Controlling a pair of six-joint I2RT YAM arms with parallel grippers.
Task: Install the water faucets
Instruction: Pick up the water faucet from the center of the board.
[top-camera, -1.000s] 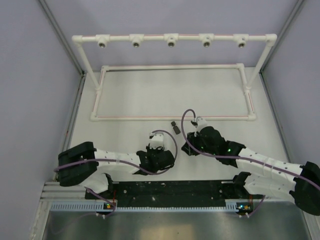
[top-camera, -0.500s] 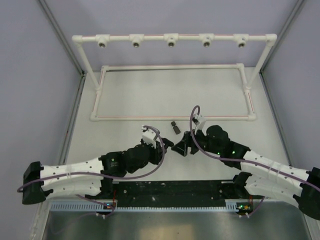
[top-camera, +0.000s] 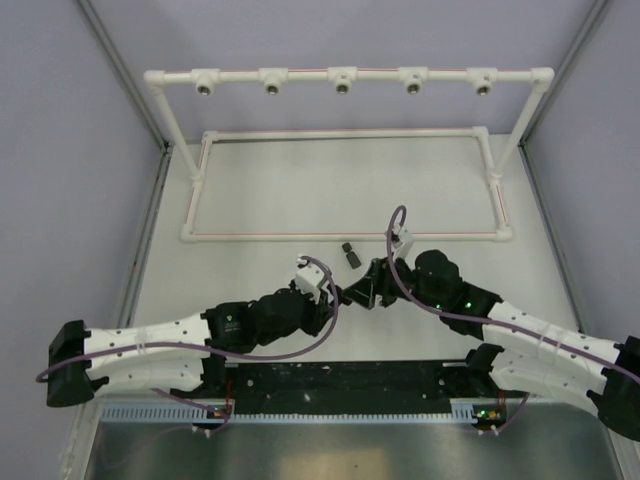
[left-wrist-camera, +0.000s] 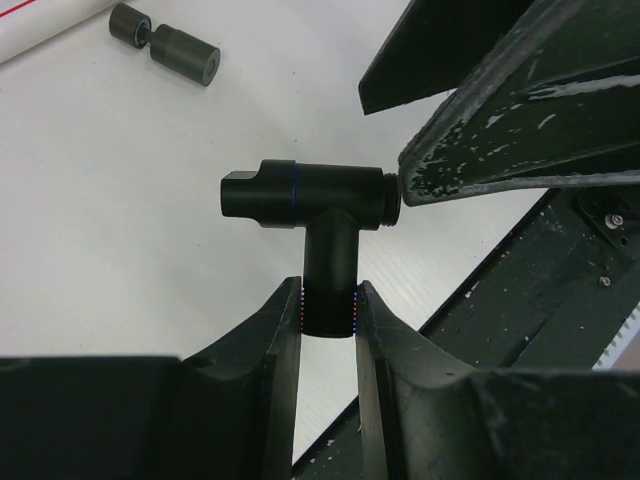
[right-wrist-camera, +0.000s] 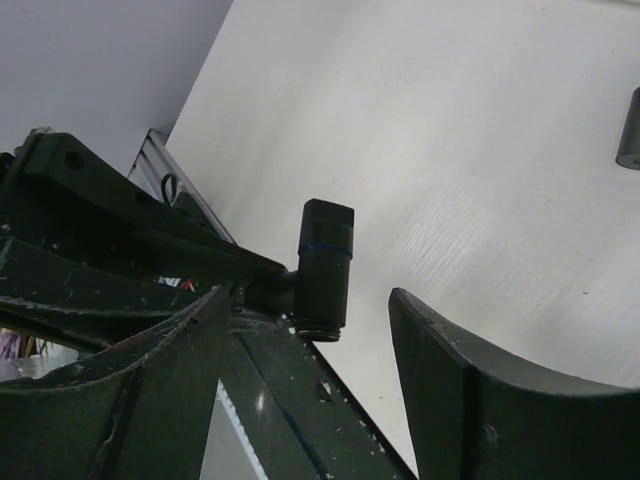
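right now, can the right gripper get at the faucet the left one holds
Probably yes: the right gripper stands open right at the faucet, and the left gripper pinches only its stem.

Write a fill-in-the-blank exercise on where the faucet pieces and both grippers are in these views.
1. The left gripper is shut on the ___ of the T-shaped faucet.
2. The right gripper has its jaws ___ at that faucet's crossbar.
3. The second faucet piece lies on the table, held by ___ gripper.
4. The white pipe frame carries ___ sockets on its top bar.

Missing words: stem; open; neither; five.
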